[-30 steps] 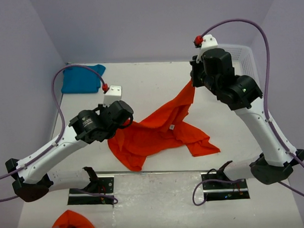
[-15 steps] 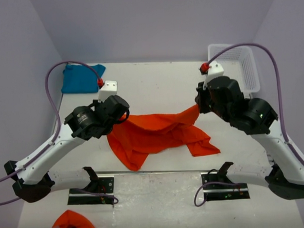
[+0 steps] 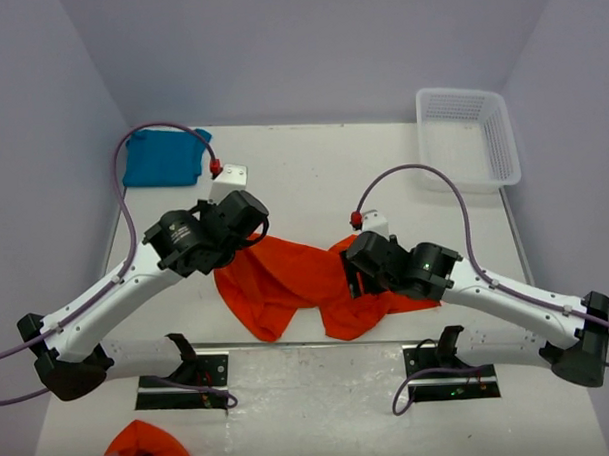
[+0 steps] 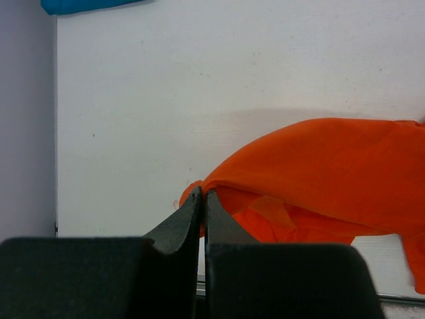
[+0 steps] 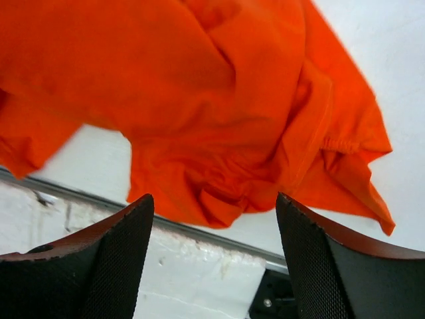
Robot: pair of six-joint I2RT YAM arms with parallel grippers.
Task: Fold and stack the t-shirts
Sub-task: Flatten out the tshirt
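On the white tabletop (image 3: pixel 313 178), towards its near edge and between the two arms, lies the bright orange cotton t-shirt (image 3: pixel 286 284). It is rumpled and bunched rather than laid flat, with its lower folds reaching almost to the front lip of the table.

The left gripper (image 4: pixel 202 196) sits at the shirt's upper left corner. Its two black fingers are pressed together, pinching an edge of the orange cloth. From the wrist camera, the fabric rises in a small ridge from that pinch and drapes away to the right.

The right gripper (image 5: pixel 212 198) is low over the right side of the same shirt. Its jaws are spread wide apart and grip nothing, and the creased orange folds show in the gap between the fingers.

The teal-blue t-shirt (image 3: pixel 162 158) rests as a compact folded bundle in the far left corner of the table, well apart from the orange one and from both grippers. A white plastic mesh basket (image 3: pixel 468 137) stands at the far right corner. Below the table's front edge, at the lower left, there is another heap of orange cloth (image 3: pixel 147 444).
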